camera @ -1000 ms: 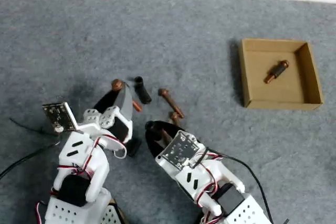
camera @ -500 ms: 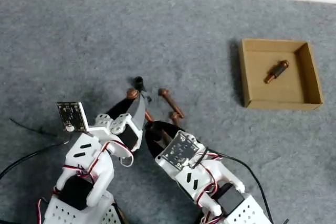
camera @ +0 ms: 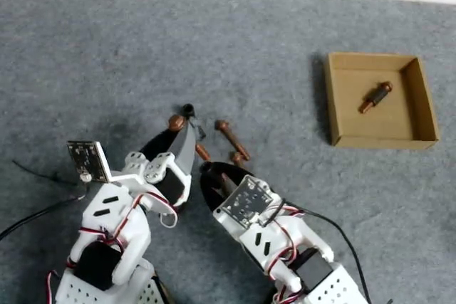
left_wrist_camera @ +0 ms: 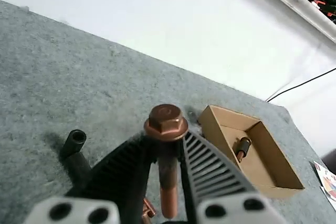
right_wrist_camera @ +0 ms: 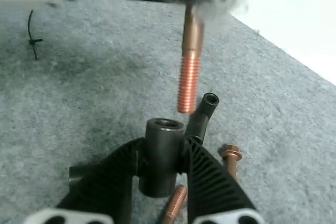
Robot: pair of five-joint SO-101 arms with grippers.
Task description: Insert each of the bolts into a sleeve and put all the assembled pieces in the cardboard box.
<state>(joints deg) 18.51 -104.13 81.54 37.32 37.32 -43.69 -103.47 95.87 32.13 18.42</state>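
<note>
Near the table's middle, the left gripper clamped a copper bolt just under its head. Its threads hung above the black sleeve pinched in the right gripper. Both looked rigid, smooth, probably slippery. The cardboard box sat at two o'clock.

A grey felt-covered table carries a box near its far right side. Well to the left of the box lies a black sleeve on its side. Between sleeve and box, nearer the sleeve, lies a bolt, and a second bolt lies just beside its tip. Farthest from the box, a thin black wire trails over the felt.
</note>
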